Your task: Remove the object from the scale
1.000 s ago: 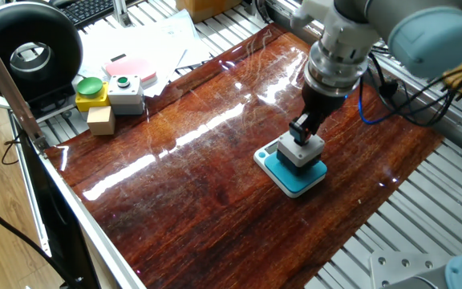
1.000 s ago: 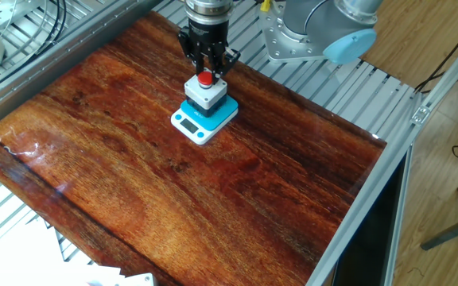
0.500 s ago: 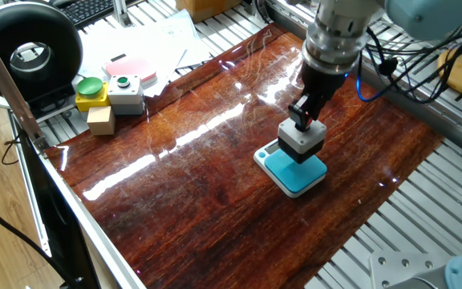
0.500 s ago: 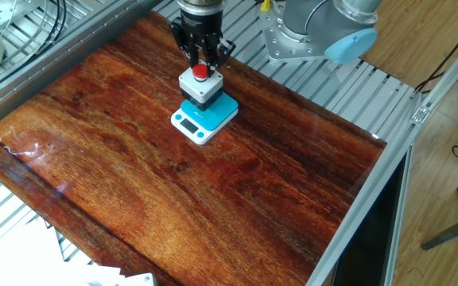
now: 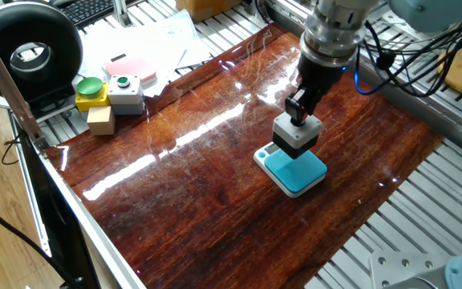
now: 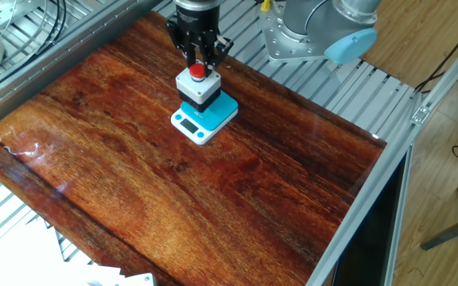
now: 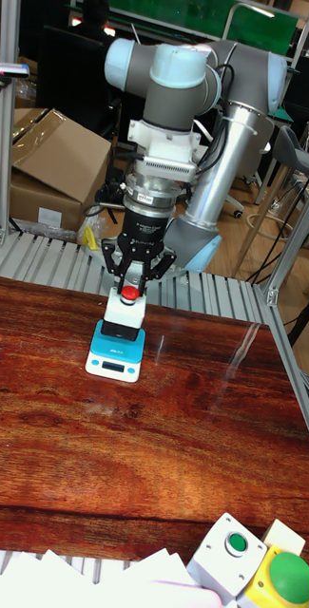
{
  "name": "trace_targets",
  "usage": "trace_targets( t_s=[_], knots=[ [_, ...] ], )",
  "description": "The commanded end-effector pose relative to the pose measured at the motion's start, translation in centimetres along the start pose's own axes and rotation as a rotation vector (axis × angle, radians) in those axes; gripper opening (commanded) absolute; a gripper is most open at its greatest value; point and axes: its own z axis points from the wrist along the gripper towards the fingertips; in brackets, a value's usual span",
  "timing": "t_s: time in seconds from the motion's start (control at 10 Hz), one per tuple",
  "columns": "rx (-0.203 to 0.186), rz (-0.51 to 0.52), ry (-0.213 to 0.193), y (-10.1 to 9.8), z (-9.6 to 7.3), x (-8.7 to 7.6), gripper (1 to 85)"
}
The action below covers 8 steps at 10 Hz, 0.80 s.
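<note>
The object [image 5: 297, 135] is a small dark grey box with a light grey top and a red button [image 6: 199, 71]. My gripper [image 5: 301, 116] is shut on its top, fingers on either side of the button. The object hangs slightly above the scale [image 5: 299, 172], over the scale's display end. The scale is a flat teal-topped square with a white rim, lying on the wooden table [image 5: 175, 185]. In the other fixed view the object [image 6: 197, 87] covers part of the scale [image 6: 223, 111]. The tall fixed view shows the gripper [image 7: 130, 290], the object [image 7: 124, 315] and the scale [image 7: 114, 359].
At the table's far left corner stand a yellow box with a green button [image 5: 91, 92], a grey box with a green button [image 5: 125, 92] and a small wooden block [image 5: 101, 120]. Papers and a black round device [image 5: 26, 48] lie beyond them. Metal rails border the table.
The gripper, shut on the object, has risen and lifted it off the scale's plate. It has also drifted a little toward the display end.
</note>
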Motion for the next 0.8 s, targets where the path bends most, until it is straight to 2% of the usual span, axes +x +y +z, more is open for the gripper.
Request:
trace_targets(
  t_s=[0.0,0.3,0.5,0.6,0.7],
  knots=[
    [-0.023,-0.015,0.025,1.3,-0.3,-1.5,3.0],
    [-0.023,-0.012,0.066,4.6,0.0,-6.8,2.0],
    [-0.025,-0.006,0.059,6.5,0.7,-9.5,1.0],
    [-0.031,-0.015,0.052,6.6,0.9,-10.1,1.0],
    [-0.026,-0.016,0.054,6.1,1.0,-9.9,1.0]
  ],
)
